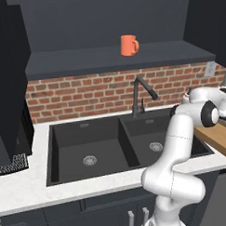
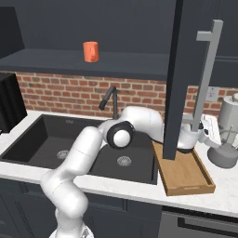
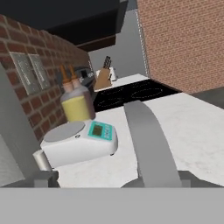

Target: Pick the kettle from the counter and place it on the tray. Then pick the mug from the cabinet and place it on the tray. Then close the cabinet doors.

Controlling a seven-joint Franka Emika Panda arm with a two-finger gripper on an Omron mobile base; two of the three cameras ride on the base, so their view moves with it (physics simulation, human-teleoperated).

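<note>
I see a white, lightly speckled stone counter (image 1: 25, 186) around a matt black sink (image 1: 88, 148). The tray (image 2: 186, 174) looks like light-brown wood with a smooth finish. The mug (image 1: 129, 45) is plain matt orange. Behind the matt black faucet (image 1: 141, 95), the brick wall (image 1: 81, 95) reads rough. My arm (image 2: 79, 158) has a glossy white shell.

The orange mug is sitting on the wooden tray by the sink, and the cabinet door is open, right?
Not quite. The orange mug is up on the cabinet shelf above the sink, not on the wooden tray; the left base view shows this. The cabinet door is indeed open.
</note>
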